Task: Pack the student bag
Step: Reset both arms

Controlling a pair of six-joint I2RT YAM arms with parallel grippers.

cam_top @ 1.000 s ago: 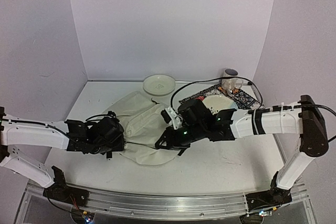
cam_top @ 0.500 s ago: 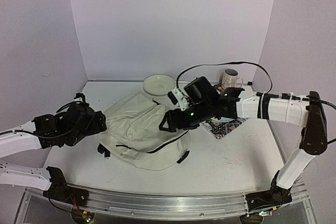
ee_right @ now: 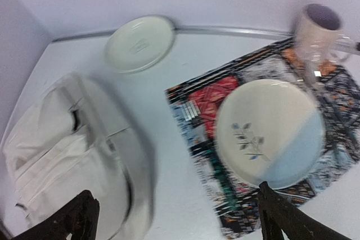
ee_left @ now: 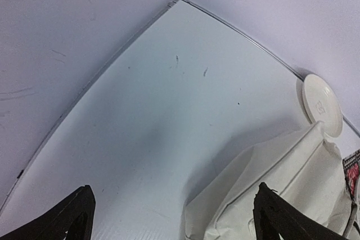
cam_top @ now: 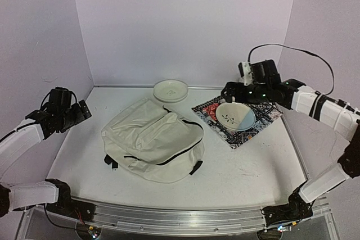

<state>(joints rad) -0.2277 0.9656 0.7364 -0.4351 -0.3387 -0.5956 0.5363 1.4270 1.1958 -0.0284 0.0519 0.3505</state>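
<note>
Black fingertips spread wide with nothing between them: the left gripper (ee_left: 173, 224) hangs above the bare white table (ee_left: 146, 139), clear of everything. Ahead of it and to its right lies the student bag (ee_left: 281, 178), a cream fabric pack slumped flat in the middle of the table. Beyond the bag, a small pale plate (ee_left: 322, 105) sits against the back wall.

The right gripper (ee_right: 179, 217) is likewise parted and empty, raised over a patterned placemat (ee_right: 197, 99). Just ahead of it to the right, a cream-and-blue dish (ee_right: 270, 133) rests on that cloth. A mug (ee_right: 315, 26) stands farther off at the mat's back corner. The bag lies ahead of this claw to its left, well apart from it.

Judged from its creases and sagging outline, the bag is soft, light and limp rather than fragile. It is likely to fold and droop when lifted at one point rather than hold its shape. The cloth should pinch easily and is unlikely to slip. The firmest purchase looks to be along the black zipper line (cam_top: 169, 159) or on a raised fold beside it. The black strap ends (cam_top: 111, 161) at the bag's near edge would only drag the body along. One claw could pin the fabric while the other works the opening. Whether the zipper is open cannot be told from these views.
</note>
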